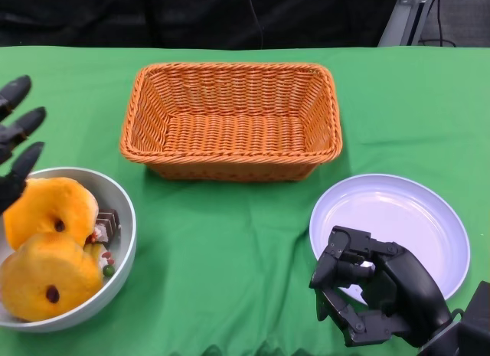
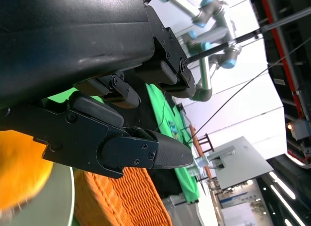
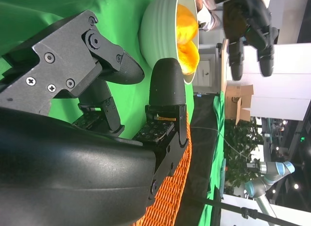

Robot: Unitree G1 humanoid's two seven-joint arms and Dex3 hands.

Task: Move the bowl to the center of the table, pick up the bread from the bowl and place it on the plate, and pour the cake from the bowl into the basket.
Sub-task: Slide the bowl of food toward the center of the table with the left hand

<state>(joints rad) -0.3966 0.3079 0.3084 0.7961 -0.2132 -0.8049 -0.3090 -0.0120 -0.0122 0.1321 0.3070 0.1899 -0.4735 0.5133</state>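
A grey bowl (image 1: 125, 218) stands at the table's near left. It holds two orange bread rolls (image 1: 50, 207) (image 1: 46, 275) and a small piece of chocolate cake (image 1: 107, 223). My left hand (image 1: 15, 138) hovers by the bowl's far left rim, fingers spread and holding nothing. The orange wicker basket (image 1: 230, 119) sits at the far centre. A white plate (image 1: 398, 218) lies at the near right. My right hand (image 1: 375, 289) hangs over the plate's near left edge with its fingers curled in on nothing. The right wrist view shows the bowl (image 3: 160, 26), the bread (image 3: 187, 26) and the left hand (image 3: 248, 26).
Green cloth (image 1: 230, 249) covers the table between the bowl and the plate. The left wrist view shows the basket's wall (image 2: 126, 197) and a blurred bread roll (image 2: 19, 177) close under my left hand's fingers (image 2: 141, 155). Dark background lies beyond the table's far edge.
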